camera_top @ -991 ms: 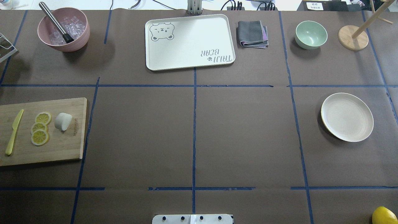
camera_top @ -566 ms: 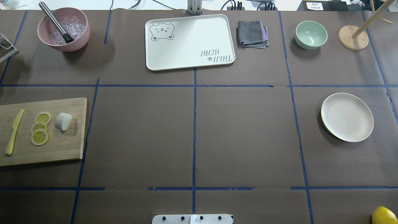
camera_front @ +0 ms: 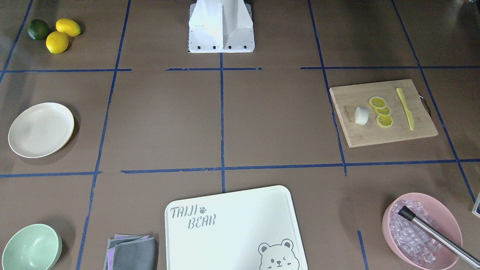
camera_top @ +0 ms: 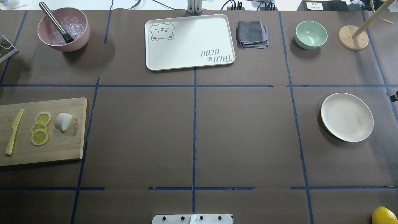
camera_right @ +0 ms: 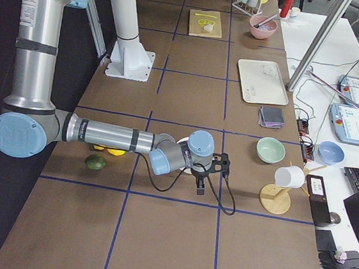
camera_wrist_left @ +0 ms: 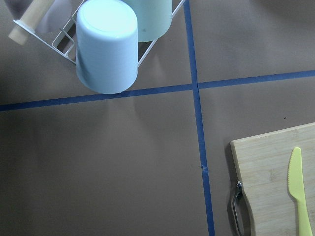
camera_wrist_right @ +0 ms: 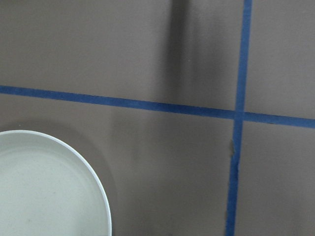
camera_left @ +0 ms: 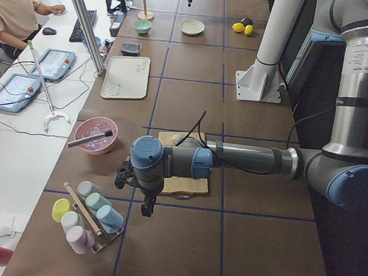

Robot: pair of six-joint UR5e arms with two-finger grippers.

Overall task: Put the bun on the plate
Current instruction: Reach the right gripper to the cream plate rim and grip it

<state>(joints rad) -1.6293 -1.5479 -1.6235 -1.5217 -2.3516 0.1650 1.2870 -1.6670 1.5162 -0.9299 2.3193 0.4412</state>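
1. You cannot tell whether the left gripper (camera_left: pixel 145 210) is spread or pressed together. It is a small dark shape hanging under the near arm, left of centre in the left-end view.
2. The same goes for the right gripper (camera_right: pixel 199 188), low and centre in the right-end view. Its wrist hides nearly all of the plate there.
3. From overhead, you see only a dark sliver (camera_top: pixel 395 97) at the right edge, too little to identify.
4. The bun (camera_top: pixel 63 121) lies on the wooden cutting board (camera_top: pixel 62 146) at the overhead view's middle left. It sits just right of three lemon slices (camera_top: pixel 40 127), with a yellow-green knife (camera_top: pixel 14 132) further left. The frame's left edge cuts off the board.
5. The plate (camera_top: pixel 347 117) sits at middle right, well apart from the bun. Your right wrist camera catches only an arc of it, lower left.
6. Your left wrist camera shows the board's corner, its metal handle and the knife tip at lower right. A pale blue cup (camera_wrist_left: pixel 106 46) on a wire rack is cropped at upper left.
7. Brown paper (camera_top: pixel 242 137) gridded with blue tape covers the table.
8. Along the overhead view's top stand a pink bowl of ice (camera_top: pixel 63 29), a bear-printed tray (camera_top: pixel 189 42), a folded cloth (camera_top: pixel 252 33) and a mint bowl (camera_top: pixel 311 35).
9. A white bench (camera_left: pixel 19 145) with tablets and cables runs down the left-end view. A seated person (camera_left: pixel 13 9) is cropped at upper left.
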